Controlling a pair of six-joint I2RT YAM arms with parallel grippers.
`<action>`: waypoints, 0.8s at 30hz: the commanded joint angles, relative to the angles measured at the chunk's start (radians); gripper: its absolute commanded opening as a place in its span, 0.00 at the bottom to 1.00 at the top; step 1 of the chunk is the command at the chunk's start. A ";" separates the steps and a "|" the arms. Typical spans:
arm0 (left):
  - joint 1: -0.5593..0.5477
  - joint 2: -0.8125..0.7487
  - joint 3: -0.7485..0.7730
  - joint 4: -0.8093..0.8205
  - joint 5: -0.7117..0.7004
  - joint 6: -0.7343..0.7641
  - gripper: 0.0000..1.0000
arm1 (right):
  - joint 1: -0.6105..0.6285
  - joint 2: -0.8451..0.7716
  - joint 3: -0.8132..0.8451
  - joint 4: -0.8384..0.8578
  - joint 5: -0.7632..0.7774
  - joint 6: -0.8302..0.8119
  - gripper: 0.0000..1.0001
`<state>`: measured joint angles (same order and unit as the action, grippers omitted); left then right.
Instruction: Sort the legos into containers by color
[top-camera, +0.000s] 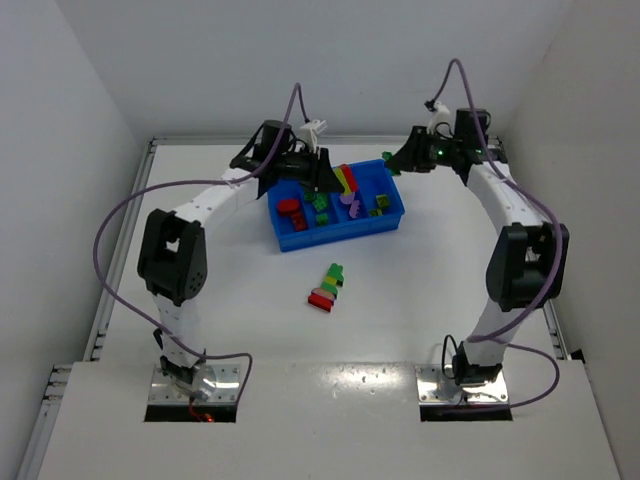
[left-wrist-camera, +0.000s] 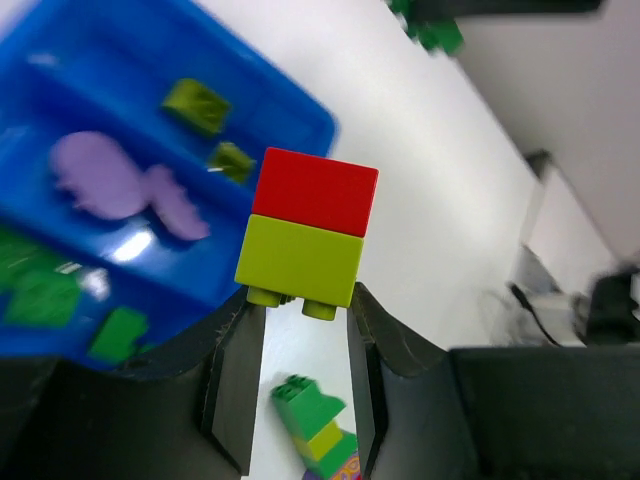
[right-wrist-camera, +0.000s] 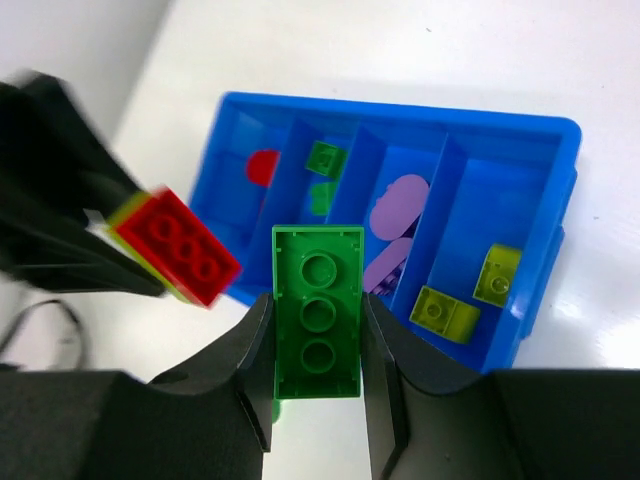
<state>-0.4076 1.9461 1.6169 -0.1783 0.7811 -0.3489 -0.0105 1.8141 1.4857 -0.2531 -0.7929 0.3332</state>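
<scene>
My left gripper (top-camera: 328, 178) hovers over the blue tray (top-camera: 300, 240) and is shut on a red-on-yellow lego stack (left-wrist-camera: 305, 235), which also shows in the top view (top-camera: 346, 181). My right gripper (top-camera: 393, 158) is above the tray's far right corner, shut on a green lego (right-wrist-camera: 318, 310). The tray (right-wrist-camera: 400, 110) holds a red piece (right-wrist-camera: 262, 167), green pieces (right-wrist-camera: 325, 158), purple pieces (right-wrist-camera: 400, 205) and yellow pieces (right-wrist-camera: 445, 312), each colour in its own compartment. A striped multicolour stack (top-camera: 327, 287) lies on the table in front of the tray, and shows between my left fingers (left-wrist-camera: 315, 425).
White walls enclose the table on the left, back and right. Both arm bases stand at the near edge. The left arm's cable (top-camera: 110, 230) loops out to the left of the arm.
</scene>
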 joint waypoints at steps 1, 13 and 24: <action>0.012 -0.165 0.005 -0.051 -0.295 0.043 0.00 | 0.107 -0.007 0.085 -0.101 0.271 -0.141 0.00; 0.144 -0.273 -0.006 -0.197 -0.435 0.050 0.00 | 0.316 0.165 0.145 -0.040 0.275 -0.031 0.00; 0.208 -0.243 0.014 -0.208 -0.306 0.079 0.00 | 0.376 0.336 0.278 -0.031 0.253 -0.011 0.00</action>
<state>-0.1967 1.7020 1.6058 -0.3820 0.4294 -0.2893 0.3428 2.1368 1.6932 -0.3229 -0.5251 0.3103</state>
